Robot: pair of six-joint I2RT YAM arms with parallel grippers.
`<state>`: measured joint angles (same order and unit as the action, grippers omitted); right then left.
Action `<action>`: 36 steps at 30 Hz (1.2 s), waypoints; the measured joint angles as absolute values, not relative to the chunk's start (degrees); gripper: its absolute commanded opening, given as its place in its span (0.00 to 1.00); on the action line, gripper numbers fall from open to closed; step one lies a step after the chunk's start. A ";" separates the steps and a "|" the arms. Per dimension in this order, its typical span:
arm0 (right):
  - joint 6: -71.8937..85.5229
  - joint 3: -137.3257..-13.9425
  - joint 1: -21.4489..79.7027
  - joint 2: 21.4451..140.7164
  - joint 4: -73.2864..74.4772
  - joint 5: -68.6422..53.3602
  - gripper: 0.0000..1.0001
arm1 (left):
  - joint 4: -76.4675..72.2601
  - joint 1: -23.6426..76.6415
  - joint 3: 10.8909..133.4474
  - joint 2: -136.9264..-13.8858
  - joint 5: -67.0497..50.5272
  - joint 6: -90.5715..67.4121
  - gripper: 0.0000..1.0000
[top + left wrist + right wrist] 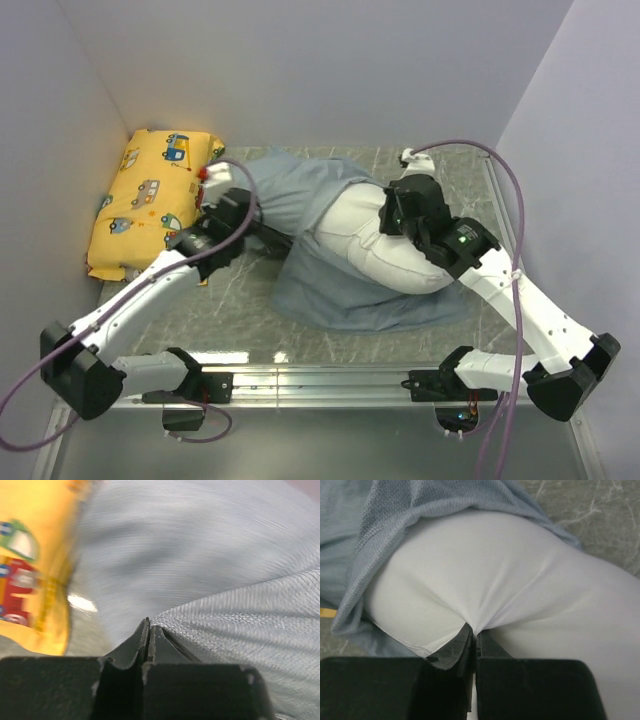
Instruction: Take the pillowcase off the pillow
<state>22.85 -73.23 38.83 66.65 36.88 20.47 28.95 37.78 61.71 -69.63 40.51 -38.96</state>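
Note:
The white pillow [365, 238] lies mid-table, its right part bare, its left end still inside the blue-grey pillowcase [300, 190], which also spreads flat under it toward the front [350, 295]. My left gripper [228, 208] is shut on a fold of the pillowcase [240, 625] at its left end, next to the yellow cushion. My right gripper [400, 215] is shut on a pinch of the pillow's white fabric [485, 580]. In the right wrist view the pillowcase [365, 545] is bunched at the pillow's far-left side.
A yellow cushion printed with cartoon vehicles [150, 200] leans in the back left corner; it also shows in the left wrist view [30, 570]. Walls close the left, back and right. A metal rail [320, 378] runs along the front edge.

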 measured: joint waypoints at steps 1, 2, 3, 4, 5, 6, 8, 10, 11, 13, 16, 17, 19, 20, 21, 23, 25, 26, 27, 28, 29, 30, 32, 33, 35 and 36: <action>22.87 -73.23 37.71 66.35 36.88 19.92 0.00 | 29.04 35.05 61.65 -68.45 39.64 -38.70 0.00; 22.90 -73.23 36.51 65.76 36.88 19.27 0.00 | 28.95 31.99 61.52 -67.02 38.63 -38.50 0.00; 22.94 -73.23 35.51 65.01 36.86 18.35 0.00 | 28.60 29.47 61.28 -65.23 37.65 -38.30 0.00; 23.03 -73.23 35.05 64.36 36.91 17.65 0.00 | 28.62 28.05 61.14 -63.61 37.04 -38.17 0.00; 23.09 -73.23 34.87 63.42 37.01 16.71 0.00 | 29.12 27.24 61.41 -61.58 36.84 -37.98 0.00; 23.07 -73.23 34.89 62.48 37.28 15.86 0.00 | 30.50 27.20 62.35 -59.99 36.88 -37.56 0.00; 23.07 -73.23 34.89 60.53 37.71 14.76 0.00 | 33.58 27.22 65.65 -57.69 36.84 -36.51 0.00; 23.07 -73.30 34.87 58.89 37.87 13.85 0.00 | 35.66 27.42 70.24 -56.47 36.45 -35.14 0.00; 23.07 -73.49 34.87 58.63 38.04 13.56 0.00 | 36.67 27.64 73.21 -56.07 35.90 -34.13 0.00; 23.07 -74.02 34.65 58.65 37.89 12.58 0.00 | 38.15 28.40 78.70 -56.75 35.31 -32.56 0.00; 23.03 -72.14 32.29 60.51 34.61 10.79 0.00 | 38.46 31.66 85.67 -60.47 35.90 -29.89 0.00; 23.07 -70.35 30.81 62.39 32.67 10.11 0.00 | 37.95 33.30 87.24 -62.28 36.29 -28.99 0.00; 23.11 -66.98 27.92 66.76 29.32 9.41 0.00 | 36.82 35.97 88.05 -65.78 36.18 -27.90 0.00; 23.14 -65.67 26.57 70.70 27.09 9.13 0.00 | 36.49 36.84 88.01 -67.37 35.79 -27.57 0.00; 23.18 -65.21 25.61 73.91 24.97 8.86 0.00 | 35.68 37.56 87.66 -69.84 34.92 -27.20 0.00; 23.31 -65.39 24.03 83.22 17.08 7.70 0.01 | 33.80 38.30 86.91 -75.35 33.58 -26.65 0.00; 23.20 -67.40 22.61 90.85 12.43 7.88 0.09 | 32.49 38.85 86.78 -81.10 32.45 -26.44 0.01; 23.18 -68.86 21.63 93.62 11.46 7.94 0.21 | 31.42 39.07 86.78 -84.25 31.55 -26.37 0.05; 23.20 -70.67 20.67 95.83 11.14 8.05 0.27 | 30.61 39.20 86.80 -86.63 30.74 -26.33 0.18; 23.11 -72.18 20.03 97.27 11.18 8.32 0.41 | 29.80 39.33 86.80 -88.77 30.06 -26.00 0.28; 23.03 -73.71 19.46 98.56 11.46 8.69 0.46 | 29.34 39.44 86.85 -90.94 29.23 -25.80 0.42; 22.63 -74.83 19.16 99.20 12.01 9.15 0.51 | 29.50 39.48 86.87 -92.29 28.69 -25.91 0.62; 22.02 -76.60 18.90 99.57 13.85 9.89 0.59 | 29.67 39.57 87.00 -93.76 27.83 -25.76 0.73; 21.61 -77.30 18.90 99.57 15.00 10.13 0.61 | 29.67 39.62 87.02 -93.78 27.70 -25.67 0.80; 21.23 -78.70 18.98 99.57 17.65 10.85 0.67 | 29.52 39.68 87.07 -92.20 27.40 -25.65 0.89; 21.04 -78.98 19.00 99.57 18.41 11.20 0.70 | 29.43 39.92 87.02 -90.83 27.18 -25.76 0.91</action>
<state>21.04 -78.98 19.00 99.57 18.41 11.20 29.43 39.92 87.02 -90.83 27.18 -25.76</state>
